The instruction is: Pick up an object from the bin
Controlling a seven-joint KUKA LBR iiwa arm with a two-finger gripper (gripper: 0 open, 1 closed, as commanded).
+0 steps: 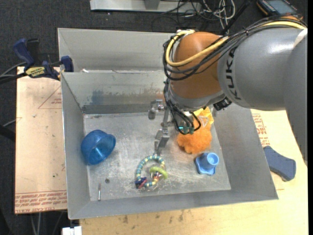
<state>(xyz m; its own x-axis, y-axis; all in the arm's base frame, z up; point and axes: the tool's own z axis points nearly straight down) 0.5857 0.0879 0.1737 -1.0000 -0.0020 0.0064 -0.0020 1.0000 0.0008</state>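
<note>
Currently the gripper [161, 138] hangs below the arm's orange wrist cover, over the middle of the grey bin [122, 126], low above the floor. Whether it is open or closed cannot be determined from this view, and no object is seen in its hold. The nearest object is a ring of pale blue and green beads [150, 173] with a yellow-green piece across it. It lies flat on the floor just beside the gripper, on the side toward the bin's near wall and slightly to the view's left. The ring appears somewhat oval, with its long axis running from lower left, where a cluster of darker mixed beads sits, to upper right. As a closed loop it points in no particular direction. An orange fuzzy object [194, 140] lies close on the view's right of the gripper, with a small blue cap [207, 163] beyond it. A blue cup [97, 147] lies well apart to the left, its mouth turned toward the upper right.
</note>
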